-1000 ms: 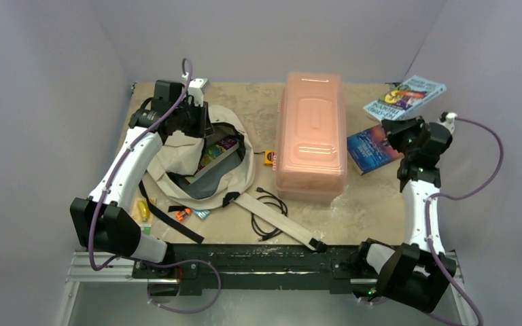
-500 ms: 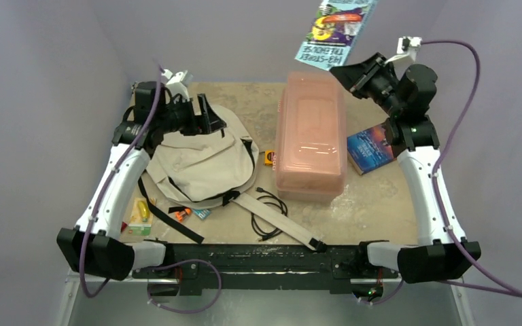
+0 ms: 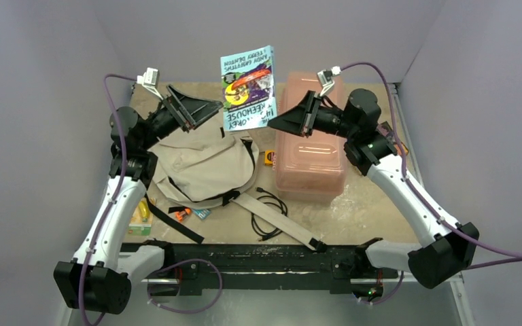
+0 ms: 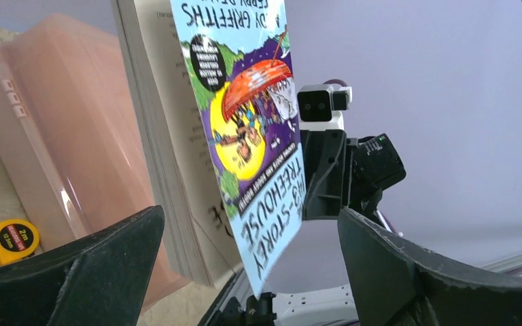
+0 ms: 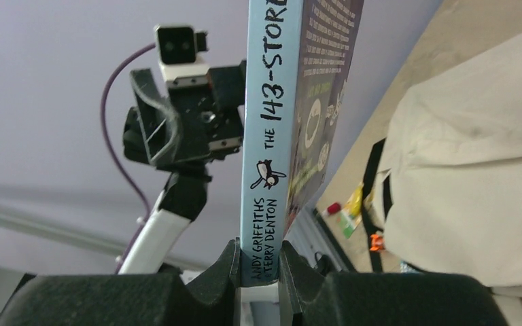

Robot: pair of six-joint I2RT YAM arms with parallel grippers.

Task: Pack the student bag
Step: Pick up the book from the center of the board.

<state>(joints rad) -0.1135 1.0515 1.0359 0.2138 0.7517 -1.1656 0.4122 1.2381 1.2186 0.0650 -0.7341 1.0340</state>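
So, the student bag (image 3: 204, 166) is laid flat on the left side of the tabletop (image 3: 374, 197), beige fabric slumped, black straps trailed out toward the near edge. From above, its opening can't really be made out; it looks folded shut. It should be treated as light and totally floppy. No shape will be kept on its own, so the mouth would have to be pulled up and held apart. The best spot to be grabbed is probably the fabric rim by the zipper along the right and near edges. The straps are better left alone, since the whole thing would likely just get dragged.

Above the bag's far edge the left hand (image 3: 204, 112) is spread wide, with nothing gripped. The paperback (image 3: 248, 85) is held upright in the air between the two arms, with the right hand (image 5: 258, 272) clamped on the bottom of its spine. Stiff and thin, so probably easily slid in once a gap is made.

The pink box (image 3: 310, 142) is parked just right of the bag. A yellow tape measure (image 3: 269, 157) is sat between them, and a black cable (image 3: 268, 214) is coiled nearer the front.
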